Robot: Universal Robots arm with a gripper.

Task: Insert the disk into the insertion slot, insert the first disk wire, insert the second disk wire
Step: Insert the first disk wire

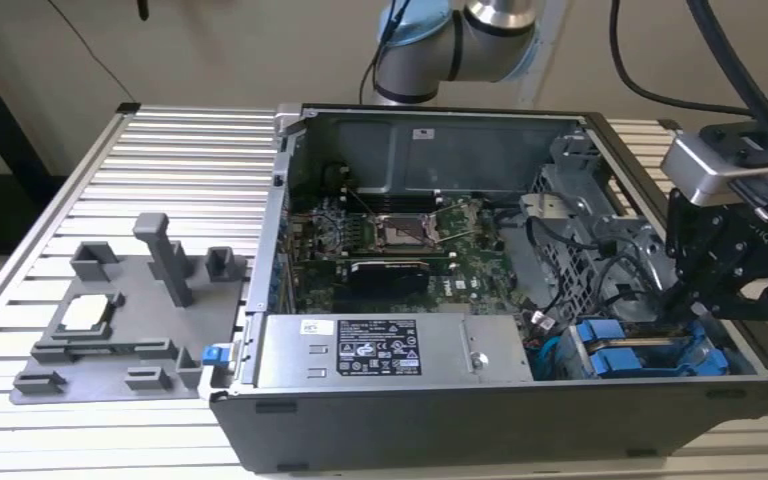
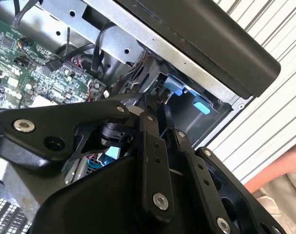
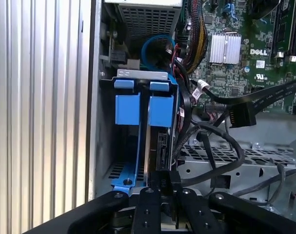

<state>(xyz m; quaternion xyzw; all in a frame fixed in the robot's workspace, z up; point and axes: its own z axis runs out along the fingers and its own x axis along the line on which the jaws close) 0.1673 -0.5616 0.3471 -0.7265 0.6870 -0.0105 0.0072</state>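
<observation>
Claw (image 3: pixel 162 183) fingers are drawn close together, leaving only a narrow gap. Their tips sit right at the near end of the disk (image 3: pixel 156 146). I cannot tell if they pinch it or just touch it. The disk stands on its thin edge, straight ahead of the claw, down inside the insertion slot (image 3: pixel 140 74). Two blue tabs (image 3: pixel 127 109) sit side by side at the far end of the slot.

Thick black cables (image 3: pixel 221 141) loop just beside the claw and the disk. One of them ends in a flat black plug (image 3: pixel 240 115) that hangs loose, a little way from the disk. Past the cables lies the green circuit board (image 3: pixel 245 73).

In the exterior view the claw (image 1: pixel 688 300) reaches down into one corner of the black computer case (image 1: pixel 491 415), just above the disk (image 1: pixel 631 355). A grey power box (image 1: pixel 371 350) sits near that corner. The case rests on a ribbed metal worktop (image 1: pixel 171 160). A grey plastic holder (image 1: pixel 117 320) lies on it too, well apart from the claw.
</observation>
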